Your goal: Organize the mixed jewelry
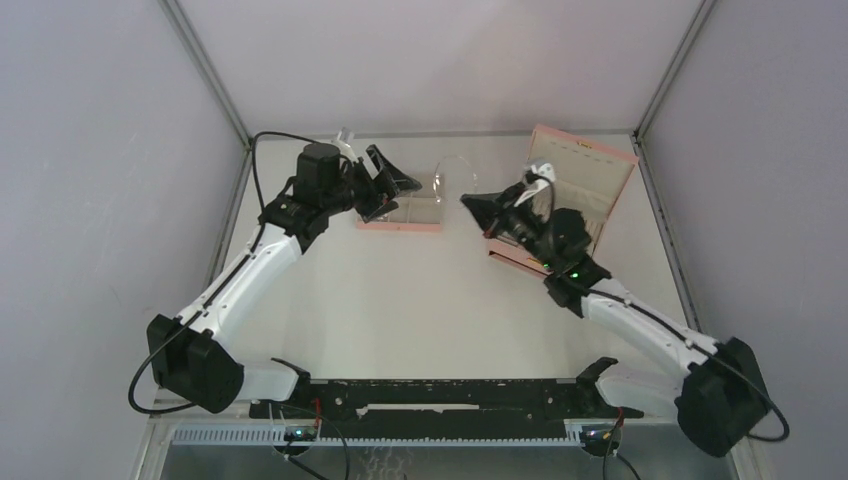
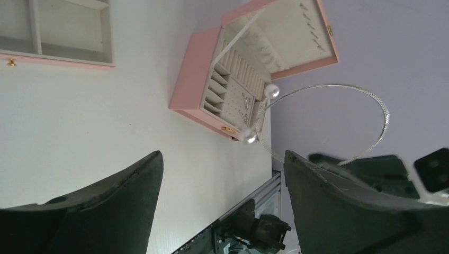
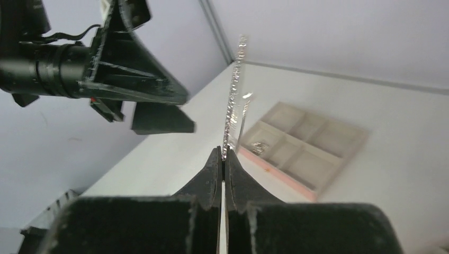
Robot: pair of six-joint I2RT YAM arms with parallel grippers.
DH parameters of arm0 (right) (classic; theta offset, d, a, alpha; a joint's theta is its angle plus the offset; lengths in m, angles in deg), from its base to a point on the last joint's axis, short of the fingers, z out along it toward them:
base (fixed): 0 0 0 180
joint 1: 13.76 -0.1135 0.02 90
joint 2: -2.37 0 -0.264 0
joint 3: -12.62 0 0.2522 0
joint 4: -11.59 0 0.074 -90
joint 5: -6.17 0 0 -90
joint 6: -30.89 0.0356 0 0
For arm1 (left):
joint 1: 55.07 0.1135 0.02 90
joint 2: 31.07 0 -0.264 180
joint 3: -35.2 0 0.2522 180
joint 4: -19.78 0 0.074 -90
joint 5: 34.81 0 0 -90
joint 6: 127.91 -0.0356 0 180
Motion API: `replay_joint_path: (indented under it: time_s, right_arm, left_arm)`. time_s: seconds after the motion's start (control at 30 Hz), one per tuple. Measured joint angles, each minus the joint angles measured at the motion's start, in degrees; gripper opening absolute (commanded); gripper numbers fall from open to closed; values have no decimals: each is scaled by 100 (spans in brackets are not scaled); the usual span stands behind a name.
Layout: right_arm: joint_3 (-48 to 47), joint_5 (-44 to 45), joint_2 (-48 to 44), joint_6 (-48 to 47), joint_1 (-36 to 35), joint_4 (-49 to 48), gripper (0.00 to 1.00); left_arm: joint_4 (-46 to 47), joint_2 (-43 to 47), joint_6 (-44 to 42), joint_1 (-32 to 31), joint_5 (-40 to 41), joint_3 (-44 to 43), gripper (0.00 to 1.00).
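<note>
White table [image 1: 420, 300]: flat, pale surface. Pink compartment tray [image 1: 400, 227]: lies flat at the far middle, cream-lined, divided into rectangular cells. Pink box [image 1: 590, 185]: set to the tray's right, apart from it, lid raised and leaning back, cream interior with ridged rolls. Grey walls [image 1: 100, 150] enclose three sides. Black rail [image 1: 440, 395] runs along the near edge

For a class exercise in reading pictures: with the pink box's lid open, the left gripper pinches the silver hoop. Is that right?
Wrong arm. The right gripper pinches the silver hoop, as the right wrist view shows; the left gripper stands open. The lid of the pink box is indeed open.
</note>
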Motion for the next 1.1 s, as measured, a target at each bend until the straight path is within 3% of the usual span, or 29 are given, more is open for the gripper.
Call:
replay_joint_path:
  time_s: [0.13, 0.23, 0.47, 0.7, 0.97, 1.1]
  right_arm:
    - [-13, -1115, -831, -354, 1158, 979, 0]
    - [-87, -2516, -1589, -870, 2218, 2181, 0]
    - [-557, -4411, -1825, -2155, 4605, 4417, 0]
    - [-570, -4854, -1729, -3595, 5071, 5807, 0]
    - [-706, -5501, -697, -3768, 5974, 5504, 0]
    - [-984, -5681, -256, -3742, 6105, 5381, 0]
  left_arm:
    - [-94, 92, -262, 44, 2, 0, 89]
    - [-162, 238, -516, 111, 24, 0, 89]
    - [-210, 507, -896, 214, 111, 0, 89]
    - [-214, 518, -1043, 229, 107, 0, 88]
    - [-249, 518, -1176, 267, 83, 0, 88]
    - [-251, 516, -1198, 310, 59, 0, 88]
